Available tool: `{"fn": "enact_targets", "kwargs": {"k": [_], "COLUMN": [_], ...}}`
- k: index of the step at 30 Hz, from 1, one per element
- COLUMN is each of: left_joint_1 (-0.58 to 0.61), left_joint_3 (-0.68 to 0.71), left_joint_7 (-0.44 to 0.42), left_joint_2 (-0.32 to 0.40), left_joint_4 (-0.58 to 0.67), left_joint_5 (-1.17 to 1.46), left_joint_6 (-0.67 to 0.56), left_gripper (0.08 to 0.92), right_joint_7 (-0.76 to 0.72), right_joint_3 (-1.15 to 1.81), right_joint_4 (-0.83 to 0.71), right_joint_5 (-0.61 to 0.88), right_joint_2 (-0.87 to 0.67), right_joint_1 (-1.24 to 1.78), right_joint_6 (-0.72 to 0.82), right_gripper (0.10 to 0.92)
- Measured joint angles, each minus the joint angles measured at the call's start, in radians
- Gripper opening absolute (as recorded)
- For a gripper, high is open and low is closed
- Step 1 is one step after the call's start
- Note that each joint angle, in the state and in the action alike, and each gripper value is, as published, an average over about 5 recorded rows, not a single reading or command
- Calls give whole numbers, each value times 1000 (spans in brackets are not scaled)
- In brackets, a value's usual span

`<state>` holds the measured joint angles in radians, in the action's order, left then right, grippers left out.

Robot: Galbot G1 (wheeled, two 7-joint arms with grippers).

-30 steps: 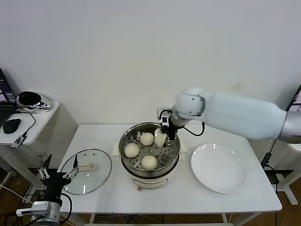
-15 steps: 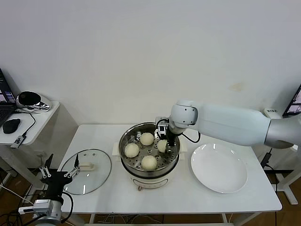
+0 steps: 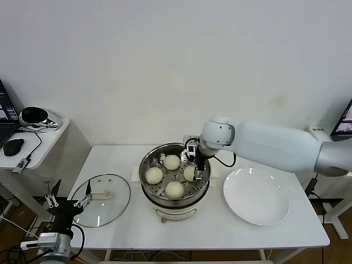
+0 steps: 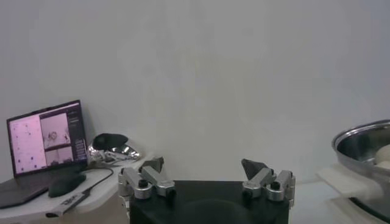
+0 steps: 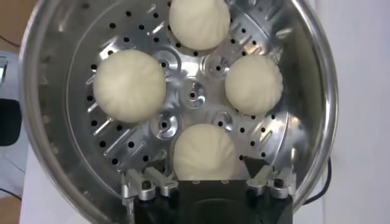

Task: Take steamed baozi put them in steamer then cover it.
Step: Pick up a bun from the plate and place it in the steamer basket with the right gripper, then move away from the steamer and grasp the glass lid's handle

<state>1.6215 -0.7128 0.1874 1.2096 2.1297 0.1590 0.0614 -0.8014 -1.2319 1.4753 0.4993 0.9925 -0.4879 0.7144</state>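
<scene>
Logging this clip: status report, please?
Right gripper open over steamer, fingers off bun. Four baozi on tray. Left gripper open, parked high. Cover on table, path clear.

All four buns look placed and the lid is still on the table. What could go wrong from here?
The right gripper, open, sits low inside the steamer around the fourth baozi; lifting out crookedly might drag that bun or clip the rim. The cover lies flat near the table's left edge by the open left gripper; its flat handle may slip when gripped.

In the head view, the right gripper [image 3: 193, 163] partly hides one baozi [image 3: 190, 172]; the picture's edge cuts the laptop [image 3: 4, 116].
</scene>
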Motion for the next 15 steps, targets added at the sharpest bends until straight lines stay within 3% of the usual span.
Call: {"fn": "enact_targets", "kwargs": {"k": [7, 15], "left_joint_1": [-1, 3], "left_joint_3": [0, 1], "left_joint_7": [2, 4], "left_joint_2": [-2, 5], "left_joint_4": [-2, -6], "left_joint_5": [2, -1], "left_joint_6": [5, 6], "left_gripper": [823, 823], "right_joint_7": [58, 286], "right_joint_3": [105, 410], "right_joint_4": [97, 236], "right_joint_5": [23, 43], "right_joint_2": [-109, -264], "right_joint_1": [39, 335], "right_joint_6": [-34, -183], "right_gripper": [823, 823]}}
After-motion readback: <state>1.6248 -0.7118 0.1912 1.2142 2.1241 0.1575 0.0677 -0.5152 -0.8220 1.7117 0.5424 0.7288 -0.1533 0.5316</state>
